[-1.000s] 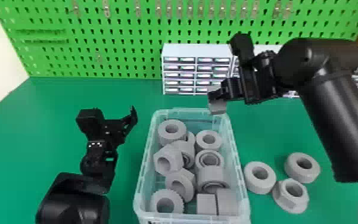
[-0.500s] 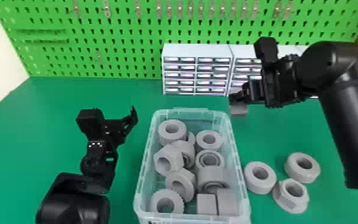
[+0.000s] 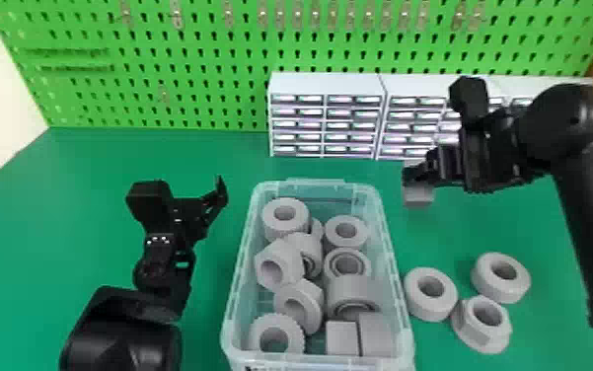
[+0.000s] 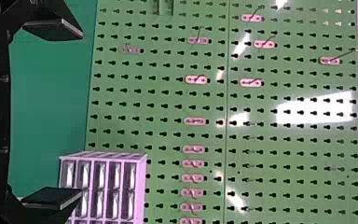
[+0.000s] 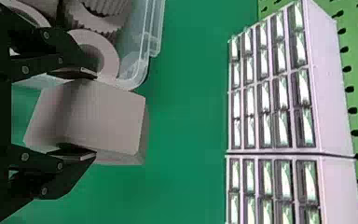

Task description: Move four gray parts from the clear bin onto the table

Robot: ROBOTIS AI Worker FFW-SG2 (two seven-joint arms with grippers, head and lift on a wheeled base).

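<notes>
Head view: the clear bin [image 3: 241, 246] stands on the table [image 3: 112, 163], open at the top and loaded with gray parts. A toothed ring [image 3: 259, 328] occupies its near left corner; two flat-faced blocks [image 3: 342, 338] lie side by side in its near right corner.

Right gripper [image 3: 418, 178]: positioned above the table, just outside the bin's far right corner, with a gray block [image 3: 417, 196] at its fingertips. In the right wrist view, the two fingers pinch this block from opposite sides—both make contact.

Left gripper [image 3: 215, 196]: located over the table, beyond the bin's left edge. The left wrist view shows its fingers [image 4: 58, 29] spread wide, with nothing between them.

Three parts rest on the table off the bin's right edge—a plain ring [image 3: 430, 309] nearest the bin, a flanged nut [image 3: 478, 336] just beside it, and a second ring [image 3: 500, 292] farther back.
</notes>
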